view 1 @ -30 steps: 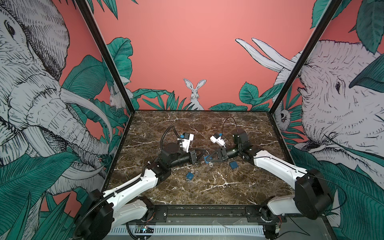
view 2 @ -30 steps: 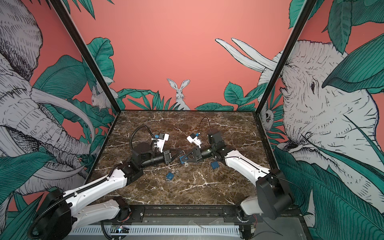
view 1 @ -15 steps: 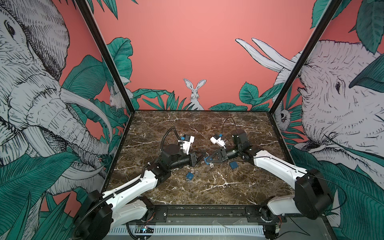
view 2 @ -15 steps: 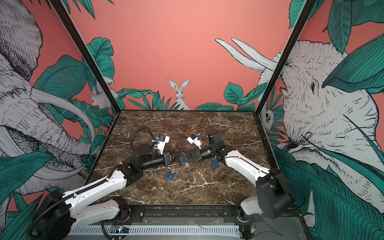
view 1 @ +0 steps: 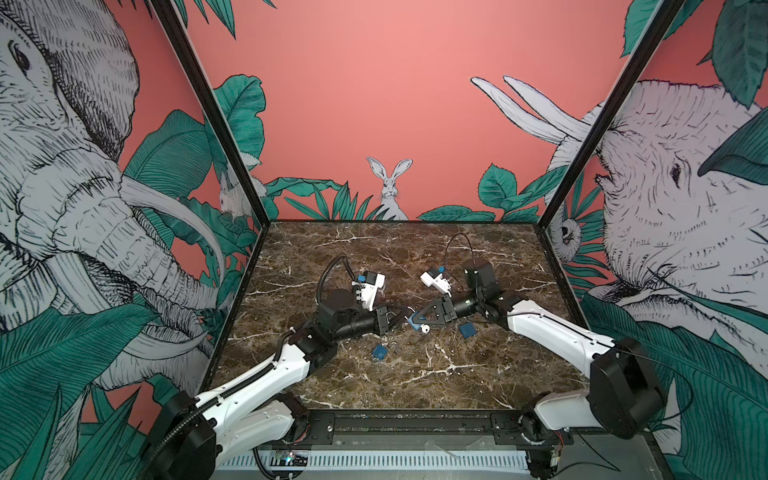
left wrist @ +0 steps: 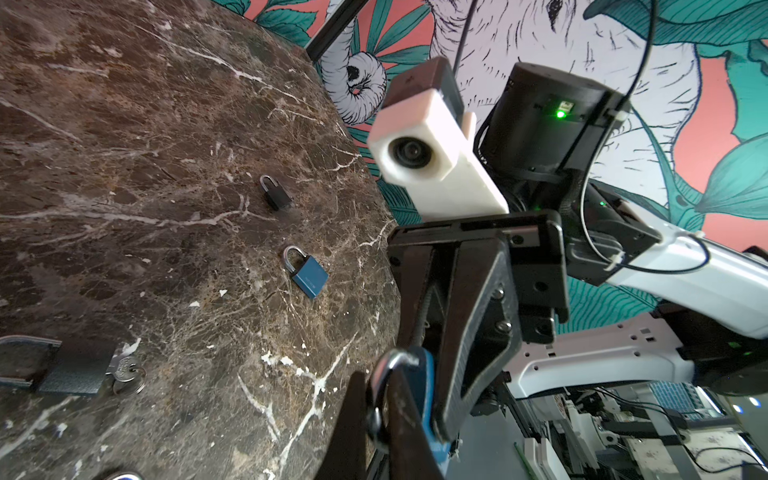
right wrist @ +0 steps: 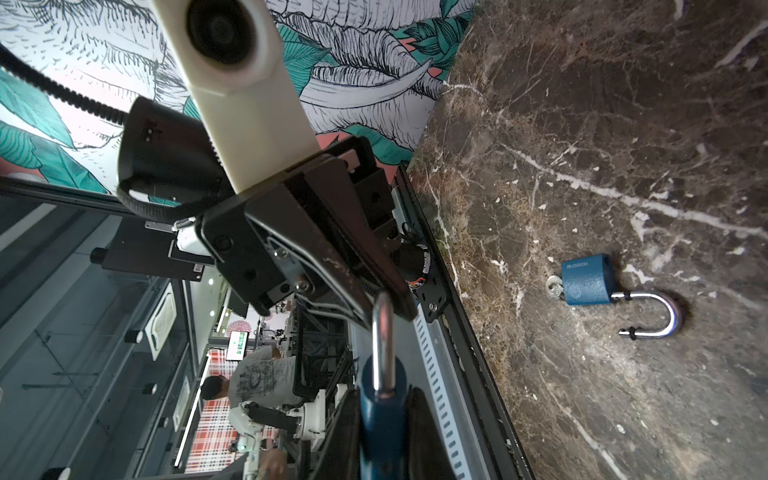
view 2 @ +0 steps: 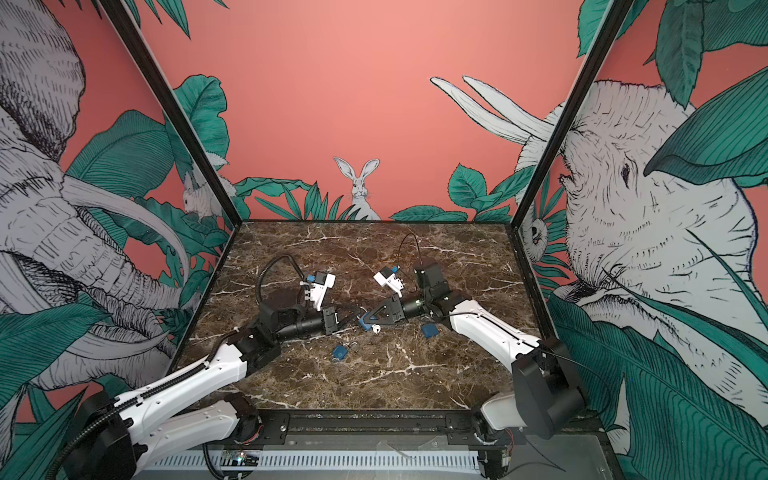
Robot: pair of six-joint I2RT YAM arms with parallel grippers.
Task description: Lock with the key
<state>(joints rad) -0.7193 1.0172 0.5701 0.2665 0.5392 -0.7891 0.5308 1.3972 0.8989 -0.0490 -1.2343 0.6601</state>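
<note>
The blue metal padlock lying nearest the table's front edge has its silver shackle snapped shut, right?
No: that blue metal padlock nearest the front edge of the marble table has its silver shackle open, one leg free of the body. The right wrist view shows it.

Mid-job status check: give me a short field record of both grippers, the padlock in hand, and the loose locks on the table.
left gripper: shut, pinching the shackle of the held padlock
right gripper: shut on the held padlock's blue body
held padlock: off the table, between both grippers
open padlock: blue, lying on the table, shackle swung open, key in its base
closed padlock: blue, lying flat, shackle looks shut
black padlock: small, lying near the closed padlock
held shackle state: cannot tell
</note>
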